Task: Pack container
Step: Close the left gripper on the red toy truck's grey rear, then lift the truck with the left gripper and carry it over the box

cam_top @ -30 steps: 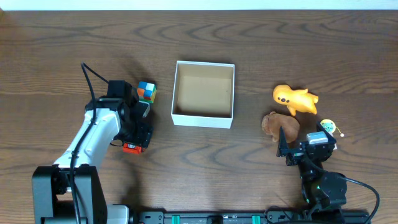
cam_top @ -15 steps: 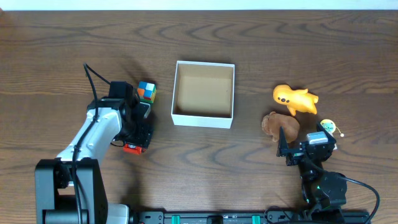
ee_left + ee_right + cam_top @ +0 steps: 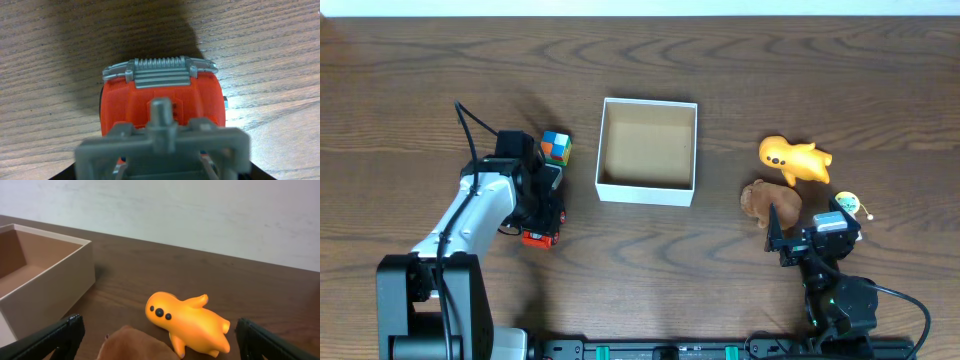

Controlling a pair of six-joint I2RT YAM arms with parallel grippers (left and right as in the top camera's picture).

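The container point(image 3: 645, 190), a low white box with a tan cardboard inside, stands open and square near the middle of the table point(image 3: 740, 70), and we see nothing in it. To its left, just off its corner, lies a many-coloured cube point(image 3: 556, 147). Nearer the front edge from the cube is a red toy truck point(image 3: 540, 238), which fills the left wrist view with its grey grille in plain sight. The left arm point(image 3: 470, 215) climbs from its base at the front left of the table, its white forearm slanting up toward the cube. There the wrist bends, so that the left gripper point(image 3: 544, 215) hangs straight over the truck. Its fingers stand about half open, and they grip the truck. To the right of the container, well apart from it, an orange toy point(image 3: 793, 160) lies on the wood, with a brown toy point(image 3: 770, 200) just in front of it. A small green and yellow round thing point(image 3: 847, 205) is a little farther right. The right arm sits folded low over its base at the front right. The right gripper point(image 3: 159, 330) is level and aimed toward the orange toy, and its fingers point(image 3: 60, 335) are spread as wide as we see them go. They hold nothing, and the brown toy lies on the table below them.
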